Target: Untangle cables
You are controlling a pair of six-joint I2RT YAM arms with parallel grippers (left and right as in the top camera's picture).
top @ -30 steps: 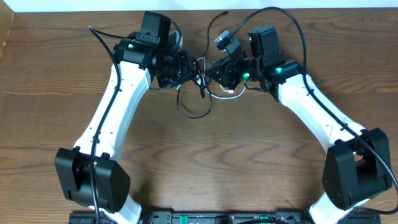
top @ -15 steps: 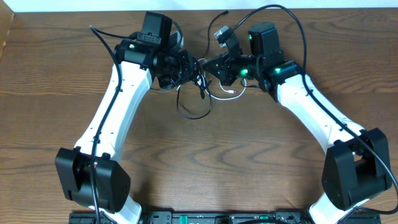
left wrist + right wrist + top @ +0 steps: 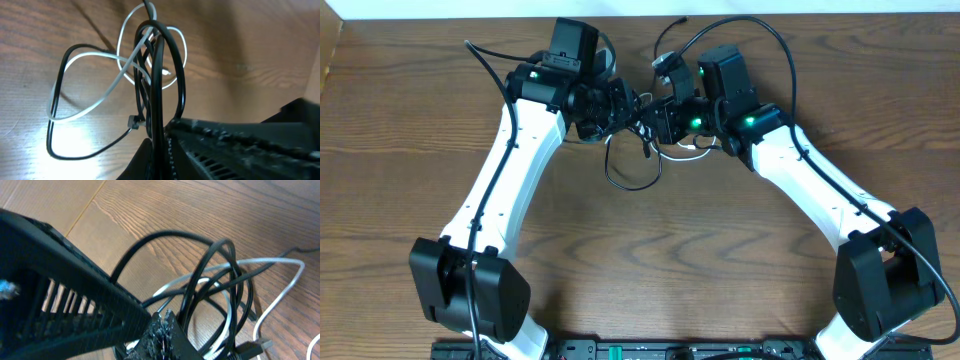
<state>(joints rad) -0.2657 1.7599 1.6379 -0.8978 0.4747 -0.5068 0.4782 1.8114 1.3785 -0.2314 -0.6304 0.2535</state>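
Risk: my left gripper (image 3: 633, 104) clamps black cable (image 3: 159, 75); right gripper (image 3: 658, 115) shut; pulling apart could cinch white cable (image 3: 107, 95) tighter.

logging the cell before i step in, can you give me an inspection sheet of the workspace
surface: wooden table, brown grain
job's things: black cable and white cable looped through each other, not yet apart, near the far edge
clutter: nothing seen
grippers: left claw looks closed on the black cable; right claw is at the tangle, shut
cables: thick black arm wires run off both wrists
surroundings: pale strip beyond the table's far edge
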